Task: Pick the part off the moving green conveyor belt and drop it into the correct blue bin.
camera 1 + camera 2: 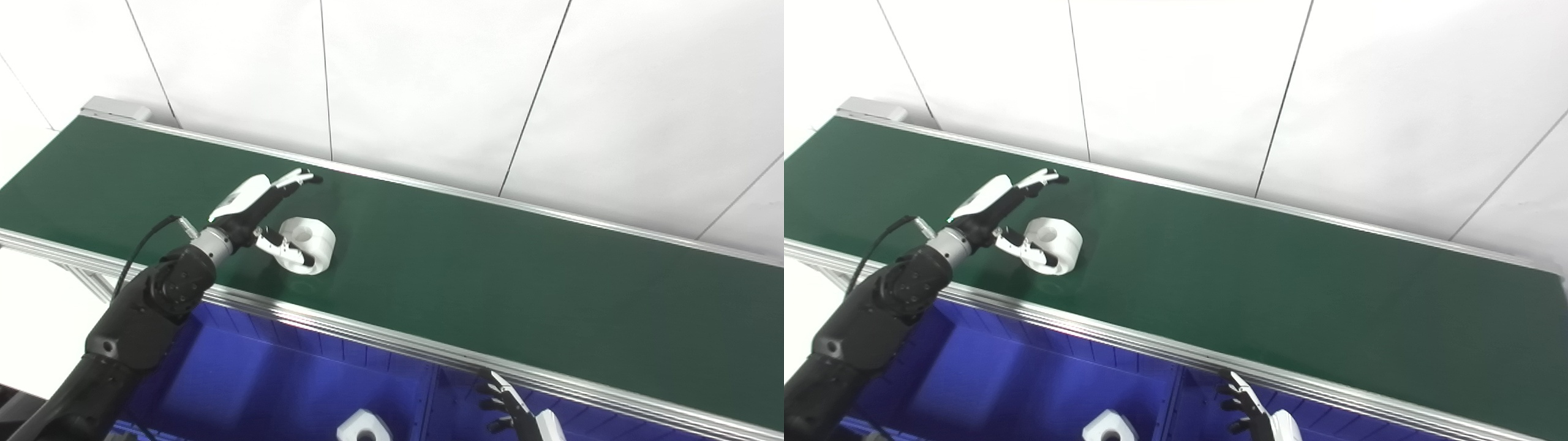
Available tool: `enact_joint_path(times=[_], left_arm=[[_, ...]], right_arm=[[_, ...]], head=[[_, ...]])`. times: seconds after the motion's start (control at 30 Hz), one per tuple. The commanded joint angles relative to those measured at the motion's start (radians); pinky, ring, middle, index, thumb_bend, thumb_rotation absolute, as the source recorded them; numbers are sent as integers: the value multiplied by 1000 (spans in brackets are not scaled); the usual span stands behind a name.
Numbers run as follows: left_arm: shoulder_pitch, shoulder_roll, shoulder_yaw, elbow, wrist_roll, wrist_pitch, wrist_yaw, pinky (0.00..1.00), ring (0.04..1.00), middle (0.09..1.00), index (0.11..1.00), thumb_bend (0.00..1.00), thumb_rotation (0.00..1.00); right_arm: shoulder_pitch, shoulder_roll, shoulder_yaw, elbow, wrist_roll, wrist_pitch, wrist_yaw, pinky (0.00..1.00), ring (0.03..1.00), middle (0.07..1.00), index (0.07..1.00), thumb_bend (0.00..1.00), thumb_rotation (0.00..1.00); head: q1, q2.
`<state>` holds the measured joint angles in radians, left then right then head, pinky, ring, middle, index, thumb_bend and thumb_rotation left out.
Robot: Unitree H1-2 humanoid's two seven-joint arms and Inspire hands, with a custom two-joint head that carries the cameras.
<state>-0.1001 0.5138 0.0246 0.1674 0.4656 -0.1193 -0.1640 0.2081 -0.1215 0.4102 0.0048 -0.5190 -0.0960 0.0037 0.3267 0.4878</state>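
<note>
A white ring-shaped part [309, 243] with a round hole lies on the green conveyor belt [490, 275], left of the middle. My left hand [263, 211] is open around its left side: the fingers [298, 177] stretch over the belt behind it and the thumb [285, 250] lies against its front. The part rests on the belt, not lifted. My right hand [520, 416] is open, low at the bottom edge over the blue bins. The part also shows in the right eye view [1055, 245].
Blue bins [257, 373] sit below the belt's near aluminium rail [429, 352], split by a divider [429, 398]. A white part [364, 427] lies in the left bin. A white panelled wall stands behind the belt.
</note>
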Motion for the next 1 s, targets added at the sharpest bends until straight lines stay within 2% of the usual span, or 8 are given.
enact_joint_path(times=[0.0,0.07,0.2,0.33,0.4,0.5,0.73,0.97], left_arm=[[-43,40,-18,8,53,-10,46,966,938,968,878,782,33],[-47,33,-35,25,75,-5,56,981,949,959,863,792,21],[-58,17,-52,59,45,-1,34,859,921,904,829,784,0],[-64,4,-69,84,-4,-10,5,666,741,767,744,705,0],[-62,-6,-71,85,-13,-6,17,533,588,561,558,568,0],[-52,-37,-53,84,-47,-21,58,458,503,481,530,525,0],[-27,-76,-1,75,-148,-171,127,400,450,451,532,512,0],[54,-125,47,-60,-232,-164,131,415,463,461,528,513,0]], right_arm=[[-13,11,-3,-13,16,-63,-19,572,734,794,872,671,71],[-14,12,-4,-15,18,-59,-16,575,737,798,875,670,67],[-13,14,-4,-24,14,-40,-11,586,746,802,882,662,81],[-14,14,-2,-31,9,-38,-10,577,740,798,882,661,74],[-14,14,-2,-32,12,-40,-8,579,742,798,884,656,70],[-12,15,-1,-39,7,-36,-9,575,738,797,883,656,75],[1,19,-1,-62,2,-21,-4,575,736,799,882,653,92],[16,18,-1,-96,3,-5,11,592,748,812,888,643,115]], head=[[1,1],[1,3],[0,6],[-2,9],[-4,11],[-7,16],[-17,32],[-49,81]])
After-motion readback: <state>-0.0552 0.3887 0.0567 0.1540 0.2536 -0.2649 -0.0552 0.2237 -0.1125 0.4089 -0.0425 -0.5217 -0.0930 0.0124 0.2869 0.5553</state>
